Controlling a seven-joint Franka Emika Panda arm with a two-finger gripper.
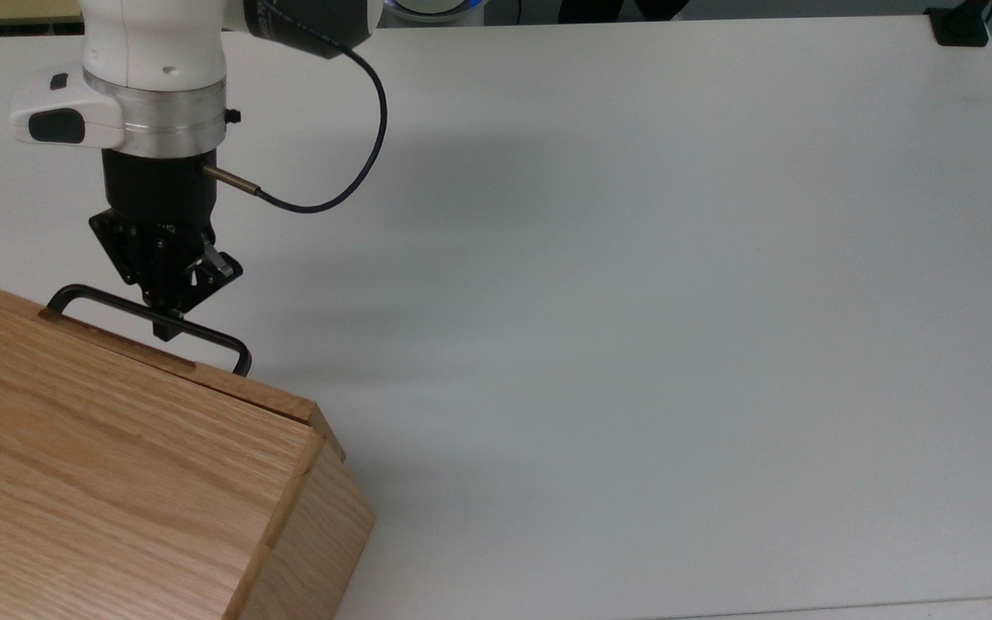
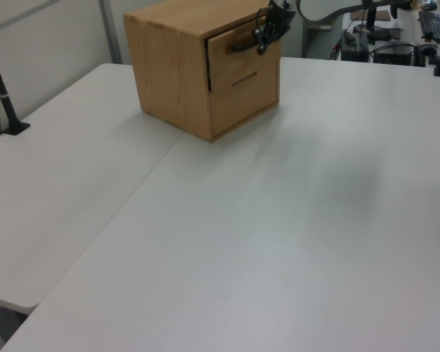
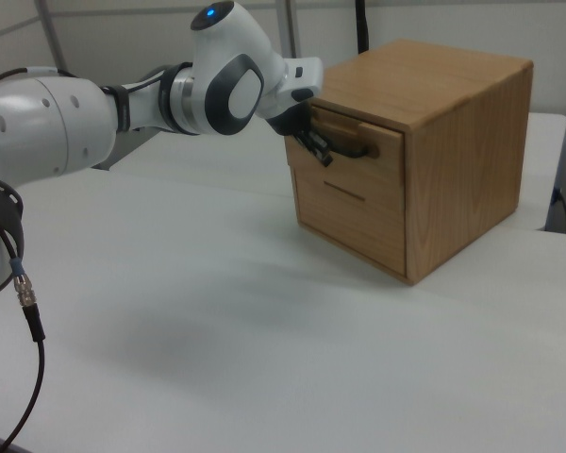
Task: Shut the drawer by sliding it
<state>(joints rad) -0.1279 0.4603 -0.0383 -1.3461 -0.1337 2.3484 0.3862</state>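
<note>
Drawer (image 3: 357, 140) is seen as the upper front of the oak cabinet (image 3: 453, 142): light wood, flat front panel, black bar handle (image 1: 147, 320) mounted horizontally across the panel. It is pushed almost fully into the cabinet; in the top view only a narrow strip of the front panel's top edge (image 1: 238, 392) is exposed past the cabinet top, and no interior is exposed. In the left view the panel (image 2: 243, 38) sits nearly flush with the cabinet face, with a thin dark gap at its left edge. The panel is upright and level, directly above a second lower front (image 3: 344, 212). The handle projects outward from the cabinet face.
</note>
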